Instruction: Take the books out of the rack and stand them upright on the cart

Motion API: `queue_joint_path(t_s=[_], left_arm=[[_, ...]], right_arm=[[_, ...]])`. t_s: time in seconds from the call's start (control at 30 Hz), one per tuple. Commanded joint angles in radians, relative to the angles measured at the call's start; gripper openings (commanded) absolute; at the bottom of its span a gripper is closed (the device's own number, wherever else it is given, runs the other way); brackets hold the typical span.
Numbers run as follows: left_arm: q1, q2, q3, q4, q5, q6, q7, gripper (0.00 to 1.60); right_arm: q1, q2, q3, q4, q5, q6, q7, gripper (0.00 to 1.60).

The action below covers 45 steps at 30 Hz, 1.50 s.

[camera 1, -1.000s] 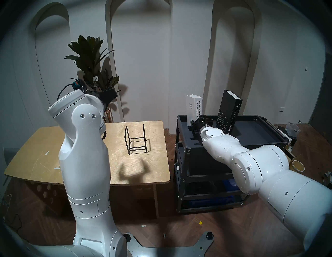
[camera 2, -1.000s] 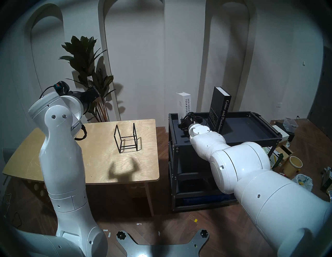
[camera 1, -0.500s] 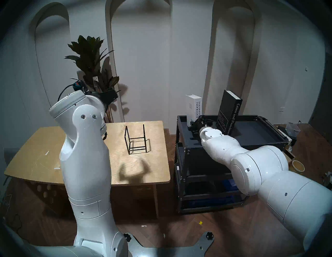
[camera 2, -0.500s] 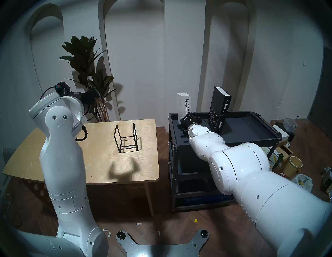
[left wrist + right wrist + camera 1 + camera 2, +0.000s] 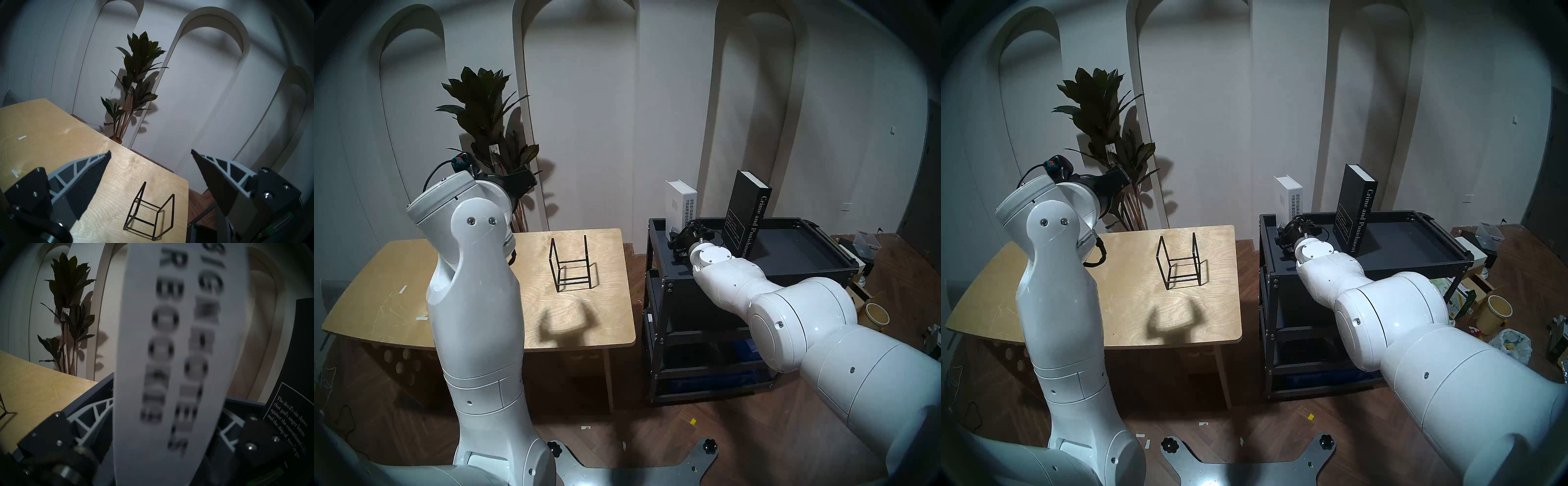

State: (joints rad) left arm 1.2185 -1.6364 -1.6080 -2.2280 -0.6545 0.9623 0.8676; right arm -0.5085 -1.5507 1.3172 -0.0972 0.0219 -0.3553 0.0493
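The black wire rack [image 5: 570, 264] [image 5: 149, 218] stands empty on the wooden table [image 5: 398, 305]. Both books are on the top tray of the black cart [image 5: 795, 244]. The dark "Crime and Punishment" book [image 5: 743, 217] [image 5: 297, 395] stands upright mid-tray. The white book [image 5: 678, 203] [image 5: 169, 327] stands at the tray's back left corner, blurred and leaning slightly. My right gripper [image 5: 675, 237] [image 5: 169, 405] straddles its lower end, one finger on each side; whether they press it I cannot tell. My left gripper [image 5: 150, 151] hangs open and empty above the table's back left.
A tall potted plant [image 5: 483, 112] stands behind the table by the wall. Boxes, a clear tub and a yellow bucket [image 5: 877, 312] lie on the floor right of the cart. A narrow strip of floor separates table and cart.
The white book has turned and tipped a little and now looks blurred. My right wrist has shifted slightly towards me. The left arm has barely moved.
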Motion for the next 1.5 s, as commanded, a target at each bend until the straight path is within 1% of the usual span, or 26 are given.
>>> queue_joint_path(t_s=[0.0, 0.5, 0.67, 0.93, 1.1, 1.47], left_arm=[[-0.012, 0.001, 0.001, -0.018, -0.002, -0.002, 0.107, 1.6], [-0.009, -0.005, 0.002, -0.021, 0.007, -0.002, 0.1, 1.6], [-0.003, -0.007, -0.008, -0.019, 0.015, -0.002, 0.08, 1.6], [0.001, -0.01, -0.023, -0.014, 0.027, -0.002, 0.04, 1.6], [0.001, -0.009, -0.038, -0.013, 0.028, -0.002, 0.028, 1.6], [0.007, -0.008, -0.067, -0.013, 0.015, -0.002, 0.027, 1.6]], right_arm=[[0.006, -0.005, -0.003, -0.017, -0.002, -0.021, -0.003, 1.6], [0.019, -0.003, -0.001, -0.018, -0.001, -0.027, 0.001, 1.6], [0.028, -0.002, -0.003, -0.027, -0.002, -0.045, -0.003, 1.6], [0.07, -0.008, -0.012, -0.053, -0.01, -0.066, -0.005, 1.6], [0.097, -0.019, -0.016, -0.067, -0.015, -0.058, 0.003, 1.6], [0.12, -0.03, -0.03, -0.083, -0.03, -0.042, 0.012, 1.6]])
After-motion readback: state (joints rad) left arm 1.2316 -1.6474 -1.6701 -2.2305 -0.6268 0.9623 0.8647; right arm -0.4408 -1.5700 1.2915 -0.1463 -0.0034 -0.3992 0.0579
